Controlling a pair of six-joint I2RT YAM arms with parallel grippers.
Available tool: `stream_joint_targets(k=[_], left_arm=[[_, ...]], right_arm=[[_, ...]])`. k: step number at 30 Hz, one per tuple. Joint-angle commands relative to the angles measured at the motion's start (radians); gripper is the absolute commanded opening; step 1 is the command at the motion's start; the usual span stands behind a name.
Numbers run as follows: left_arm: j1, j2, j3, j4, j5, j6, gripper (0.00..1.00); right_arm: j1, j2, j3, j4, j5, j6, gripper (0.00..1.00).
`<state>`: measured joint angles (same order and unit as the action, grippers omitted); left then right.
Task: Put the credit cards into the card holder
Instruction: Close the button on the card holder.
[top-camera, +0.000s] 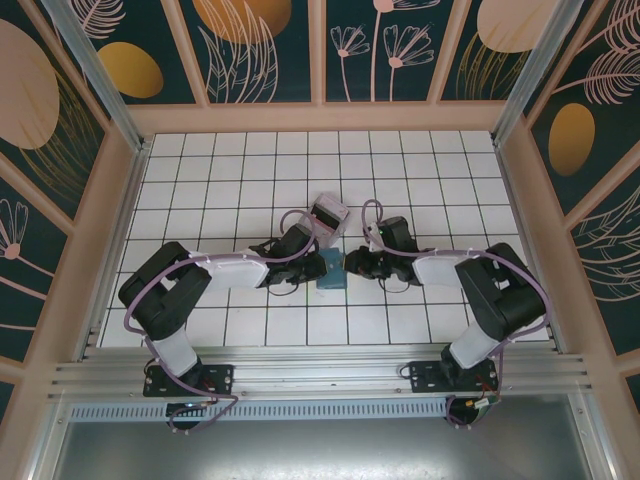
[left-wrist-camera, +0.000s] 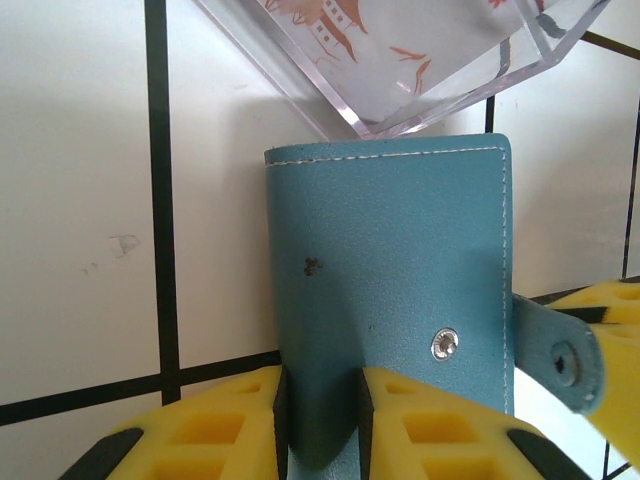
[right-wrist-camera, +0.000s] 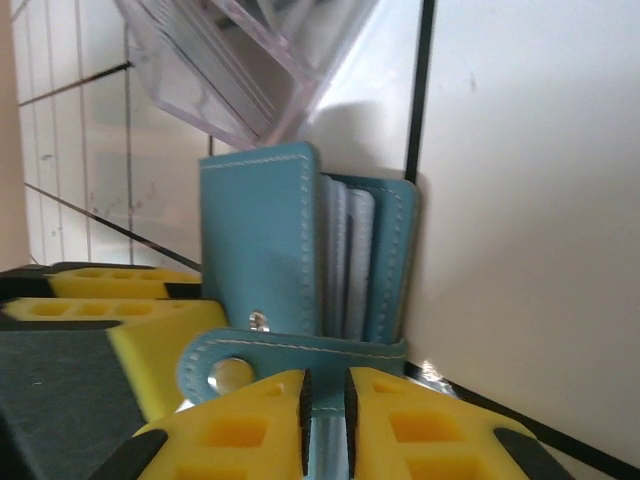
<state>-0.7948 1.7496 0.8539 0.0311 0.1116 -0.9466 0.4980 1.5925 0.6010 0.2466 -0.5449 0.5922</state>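
Note:
The card holder (top-camera: 331, 274), a teal wallet, lies flat on the tiles between both grippers. My left gripper (left-wrist-camera: 320, 420) is shut on its folded edge, below the snap stud (left-wrist-camera: 445, 345). My right gripper (right-wrist-camera: 326, 420) is partly open at the wallet's closing strap (right-wrist-camera: 300, 350), which wraps across the open side and is not snapped. The covers (right-wrist-camera: 260, 230) stand slightly apart with pale grey-blue edges (right-wrist-camera: 345, 250) between them; I cannot tell whether these are pockets or cards. The credit cards are hidden. From above, the left gripper (top-camera: 316, 266) and right gripper (top-camera: 350, 265) meet at the wallet.
A clear plastic box (top-camera: 328, 213) with pinkish printed contents lies tilted just beyond the wallet, its corner (left-wrist-camera: 370, 125) almost touching the wallet's top edge. White tiled floor (top-camera: 240, 170) stretches to wooden walls on three sides.

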Motion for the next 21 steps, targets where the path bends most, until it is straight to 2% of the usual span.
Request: stream_joint_targets(k=[1,8,14,21], left_arm=[[-0.022,0.053,-0.032,-0.104,0.014,0.023,0.26],[-0.023,0.063,-0.022,-0.096,0.022,0.018,0.26],[-0.022,0.058,-0.028,-0.087,0.023,0.011,0.26],[-0.025,0.072,-0.022,-0.067,0.037,0.008,0.26]], right_arm=[[-0.017,-0.068,-0.002,0.001,-0.015,-0.012,0.21],[-0.018,-0.011,-0.014,0.061,-0.05,0.008,0.17],[0.028,0.046,0.013,0.102,-0.063,0.033,0.17],[0.062,0.093,0.06,0.076,-0.046,0.016,0.17]])
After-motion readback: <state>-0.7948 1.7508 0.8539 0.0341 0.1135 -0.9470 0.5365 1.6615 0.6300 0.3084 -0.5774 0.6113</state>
